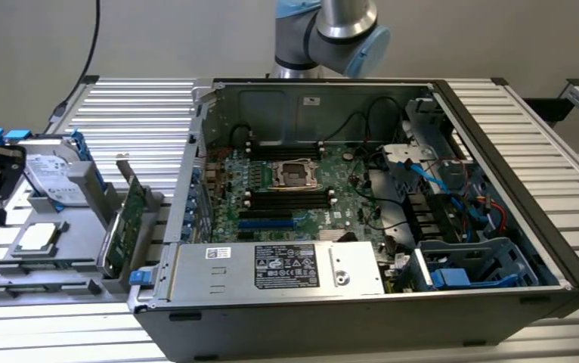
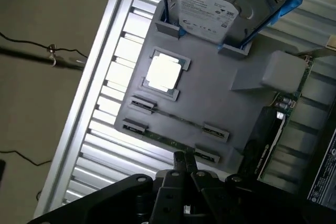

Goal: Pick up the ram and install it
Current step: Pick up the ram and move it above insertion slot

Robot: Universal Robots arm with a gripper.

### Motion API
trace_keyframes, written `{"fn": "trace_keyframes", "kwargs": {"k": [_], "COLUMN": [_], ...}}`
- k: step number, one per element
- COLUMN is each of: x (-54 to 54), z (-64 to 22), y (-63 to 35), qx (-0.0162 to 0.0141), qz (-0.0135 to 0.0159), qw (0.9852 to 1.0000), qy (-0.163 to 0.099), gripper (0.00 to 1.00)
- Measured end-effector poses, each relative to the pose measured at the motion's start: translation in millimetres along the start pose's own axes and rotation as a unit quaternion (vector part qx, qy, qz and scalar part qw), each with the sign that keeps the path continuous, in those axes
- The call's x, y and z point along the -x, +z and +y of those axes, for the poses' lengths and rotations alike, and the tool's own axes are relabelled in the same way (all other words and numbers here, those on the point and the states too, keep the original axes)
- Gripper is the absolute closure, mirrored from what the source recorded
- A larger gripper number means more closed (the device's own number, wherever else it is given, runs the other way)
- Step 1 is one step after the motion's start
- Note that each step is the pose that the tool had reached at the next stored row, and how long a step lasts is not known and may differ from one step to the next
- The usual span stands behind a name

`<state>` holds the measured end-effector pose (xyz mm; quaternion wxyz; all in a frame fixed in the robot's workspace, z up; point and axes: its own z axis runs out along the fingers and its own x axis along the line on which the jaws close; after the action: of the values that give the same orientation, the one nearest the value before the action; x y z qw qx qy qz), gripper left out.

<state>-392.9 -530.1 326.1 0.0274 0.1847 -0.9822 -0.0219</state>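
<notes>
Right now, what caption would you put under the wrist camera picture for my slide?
Shut hand poised over the memory stick on a gray tray, hard drive nearby.

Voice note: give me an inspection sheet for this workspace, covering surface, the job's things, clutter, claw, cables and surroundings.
Surface: slatted metal table carrying a grey tray and an open PC case.
Job's things: ram standing on edge in the tray's row nearest the claw; motherboard lies inside the case.
Clutter: hard drive, CPU and card, all in the tray.
Claw: claw shut, tips well above the ram, not touching it.
Cables: black lead on the floor; blue and black leads inside the case.
Surroundings: bare wall, floor.
</notes>
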Motion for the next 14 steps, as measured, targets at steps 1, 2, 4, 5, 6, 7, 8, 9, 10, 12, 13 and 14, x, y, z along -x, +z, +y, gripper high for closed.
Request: {"fn": "trace_keyframes", "kwargs": {"k": [1,2,4,5,6,7,8,9,10,12,13,14], "x": [0.0,0.0,0.1,0.1,0.1,0.1,0.1,0.1,0.1,0.2,0.2,0.2], "z": [0.0,0.0,-0.1,-0.1,-0.1,-0.1,-0.2,-0.2,-0.2,-0.2,-0.2,-0.2], "y": [0.3,0.7,1.5,1.9,2.2,2.6,3.0,3.2,3.5,3.9,4.0,4.1], "qx": [-0.0005,-0.0009,-0.0018,-0.0022,-0.0027,-0.0031,-0.0035,-0.0039,-0.0043,-0.0052,-0.0056,-0.0059], "qz": [0.0004,0.0008,0.0015,0.0018,0.0023,0.0027,0.0032,0.0037,0.0041,0.0051,0.0055,0.0059], "qw": [1.0,0.9998,0.9993,0.999,0.9985,0.9979,0.9973,0.9966,0.9958,0.994,0.993,0.9919], "qy": [-0.009,-0.019,-0.037,-0.046,-0.055,-0.064,-0.073,-0.082,-0.091,-0.109,-0.118,-0.127], "gripper": [0.89,0.89,0.89,0.89,0.89,0.89,0.89,0.89,0.89,0.89,0.89,0.89]}}
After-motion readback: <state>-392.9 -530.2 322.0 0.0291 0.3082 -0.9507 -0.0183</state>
